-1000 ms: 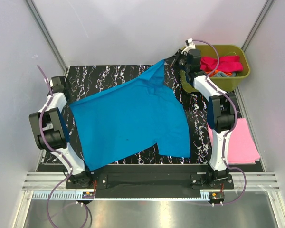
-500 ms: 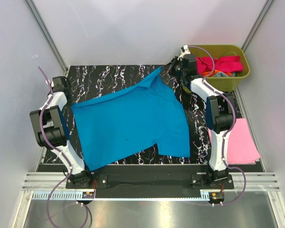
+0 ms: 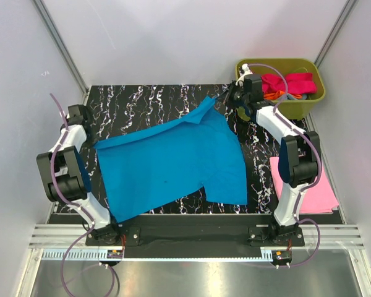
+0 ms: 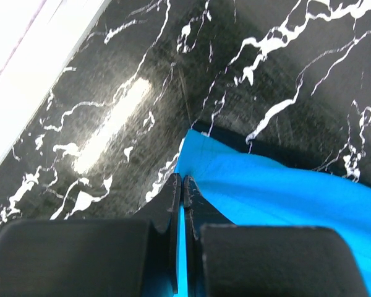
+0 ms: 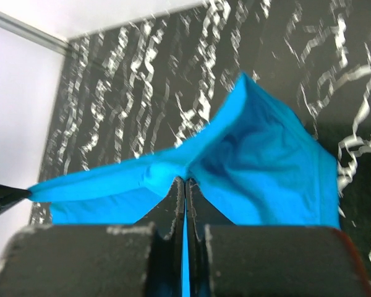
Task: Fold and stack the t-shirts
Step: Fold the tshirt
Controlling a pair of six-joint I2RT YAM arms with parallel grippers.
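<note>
A bright cyan-blue t-shirt (image 3: 173, 164) lies spread over the black marbled table (image 3: 136, 102), with its far edge lifted between both arms. My left gripper (image 3: 91, 137) is shut on the shirt's far left corner; the left wrist view shows cloth (image 4: 284, 198) pinched between the closed jaws of this gripper (image 4: 182, 182). My right gripper (image 3: 227, 97) is shut on the far right corner, and there too the blue fabric (image 5: 260, 161) bunches at the tips of the gripper (image 5: 185, 181). A folded light pink t-shirt (image 3: 310, 185) lies at the right edge.
An olive-green tub (image 3: 316, 94) stands at the back right, holding magenta and orange shirts (image 3: 290, 82), close behind my right wrist. Grey walls enclose the table on three sides. The arm bases sit on the near rail.
My right gripper has come down and toward the near side with the shirt's corner, lowering the far edge. The left corner has shifted slightly nearer too.
</note>
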